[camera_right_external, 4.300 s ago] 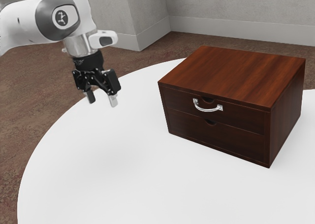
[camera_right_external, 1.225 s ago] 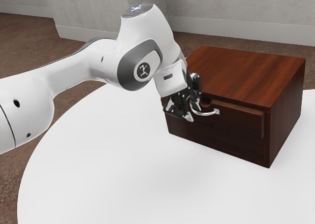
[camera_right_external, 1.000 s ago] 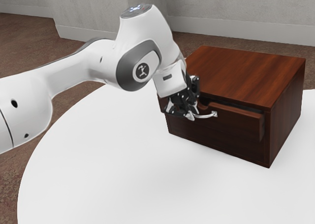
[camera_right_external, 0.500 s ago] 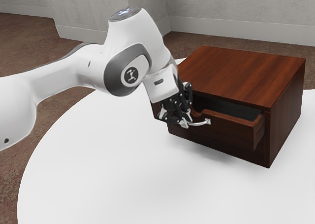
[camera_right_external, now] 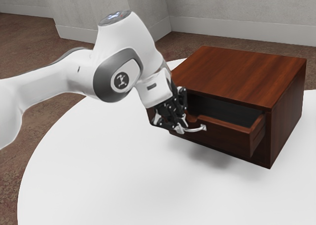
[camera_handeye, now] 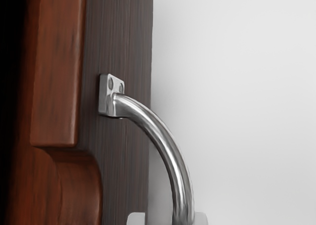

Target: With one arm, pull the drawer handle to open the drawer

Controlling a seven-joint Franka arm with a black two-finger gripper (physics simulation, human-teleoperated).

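**Top drawer well out, end effector clamped on its handle**

The drawer handle (camera_right_external: 194, 130) is a curved bar of bright metal. A small square plate (camera_handeye: 109, 91) fixes it to the dark front of the top drawer (camera_right_external: 232, 133). It looks stiff and smooth. It should not give under a pinch, though polished metal could slide between the fingers if the pull wanders off line. The best hold, I'd judge, is across the bar where it arches clear of the wood, squeezed from both sides. The drawer looks like a solid wooden box, fairly light, that should run straight out. A pull square to its front suits it, while a sideways tug might bind it.

The drawer stands well out of the wooden cabinet (camera_right_external: 247, 71), with a dark hollow showing behind its front. The cabinet sits on the round white counter (camera_right_external: 123, 185), toward the exterior view's right.

The end effector (camera_right_external: 180, 128) is at the end of the handle nearer the exterior view's left. It is closed on the bar with a finger on either side. In the wrist view the bar runs from its plate down between two pale pads (camera_handeye: 201, 219). The white arm (camera_right_external: 118, 76) reaches in over the counter from the exterior view's left, and brown floor (camera_right_external: 29, 32) lies beyond.
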